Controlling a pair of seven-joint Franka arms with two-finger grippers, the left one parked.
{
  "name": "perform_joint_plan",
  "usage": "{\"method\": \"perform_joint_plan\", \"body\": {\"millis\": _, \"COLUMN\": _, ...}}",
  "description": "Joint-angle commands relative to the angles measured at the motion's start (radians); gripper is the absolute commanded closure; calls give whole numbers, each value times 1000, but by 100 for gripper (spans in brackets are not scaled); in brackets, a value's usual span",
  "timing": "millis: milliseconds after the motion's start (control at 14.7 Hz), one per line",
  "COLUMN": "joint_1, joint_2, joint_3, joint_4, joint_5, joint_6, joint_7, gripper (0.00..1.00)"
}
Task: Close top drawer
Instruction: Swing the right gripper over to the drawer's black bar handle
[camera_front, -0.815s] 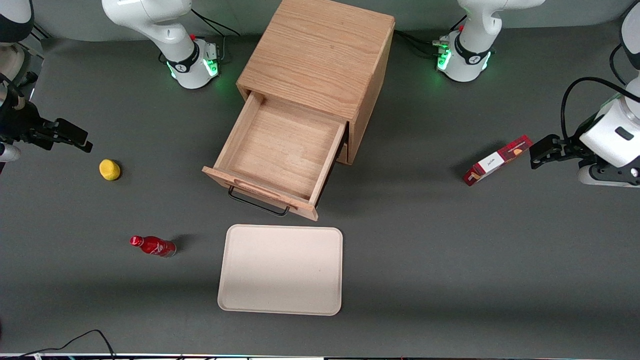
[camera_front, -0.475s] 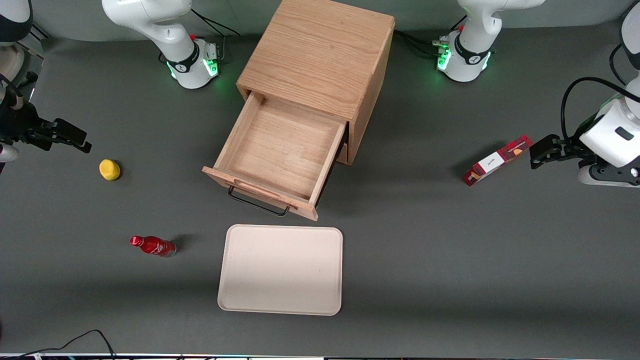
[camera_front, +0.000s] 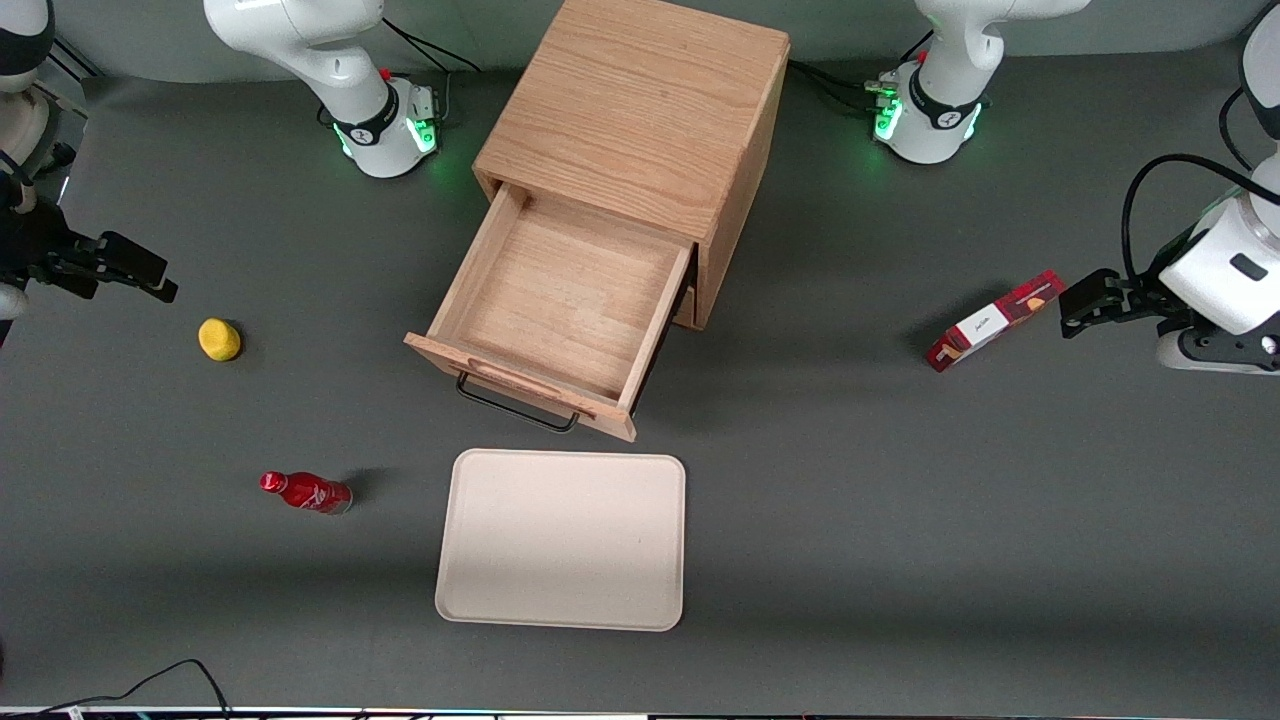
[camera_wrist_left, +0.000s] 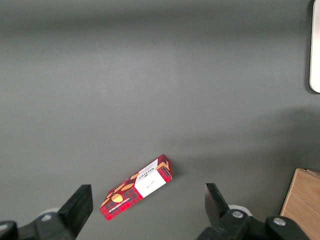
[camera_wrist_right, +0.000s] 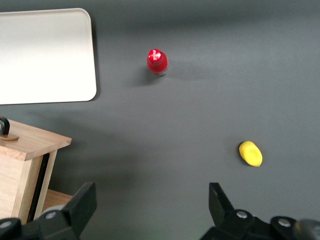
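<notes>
The dark grey tabletop (camera_front: 900, 520) carries a wooden cabinet (camera_front: 640, 110), a beige tray (camera_front: 562, 540) nearer the front camera, a red bottle (camera_front: 306, 492), a yellow lump (camera_front: 219, 339) — and a red box (camera_front: 993, 320) toward the parked arm's end. The gripper (camera_front: 120, 268) hangs above the working arm's end.

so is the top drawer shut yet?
No. The top drawer is pulled far out, its bare floor showing. The pincer hovers open toward the working arm's end.

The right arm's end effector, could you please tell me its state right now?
End effector: open, holding nothing, hovering above the table beside the yellow object, well clear of the top drawer.
</notes>
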Motion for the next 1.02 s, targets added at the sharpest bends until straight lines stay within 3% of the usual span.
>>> {"method": "perform_joint_plan", "body": {"millis": 0, "joint_1": 4, "joint_2": 24, "joint_3": -14, "joint_4": 25, "joint_5": 41, "joint_6": -36, "joint_7": -40, "gripper": 0}}
{"method": "perform_joint_plan", "body": {"millis": 136, "joint_1": 4, "joint_2": 57, "joint_3": -11, "joint_4": 75, "joint_5": 54, "joint_6": -31, "joint_7": -132, "gripper": 0}}
{"method": "perform_joint_plan", "body": {"millis": 407, "joint_1": 10, "joint_2": 324, "joint_3": 9, "joint_4": 502, "joint_5": 123, "joint_6": -224, "joint_7": -409, "gripper": 0}}
{"method": "perform_joint_plan", "body": {"millis": 543, "joint_1": 10, "joint_2": 443, "joint_3": 66, "joint_4": 676, "joint_5": 144, "joint_6": -281, "joint_7": -438, "gripper": 0}}
{"method": "perform_joint_plan", "body": {"millis": 679, "joint_1": 10, "joint_2": 503, "joint_3": 150, "joint_4": 734, "joint_5": 140, "joint_6": -272, "joint_7": -441, "gripper": 0}}
{"method": "perform_joint_plan", "body": {"millis": 951, "joint_1": 62, "joint_2": 572, "joint_3": 218, "joint_4": 794, "joint_5": 137, "joint_6": -251, "joint_7": -441, "gripper": 0}}
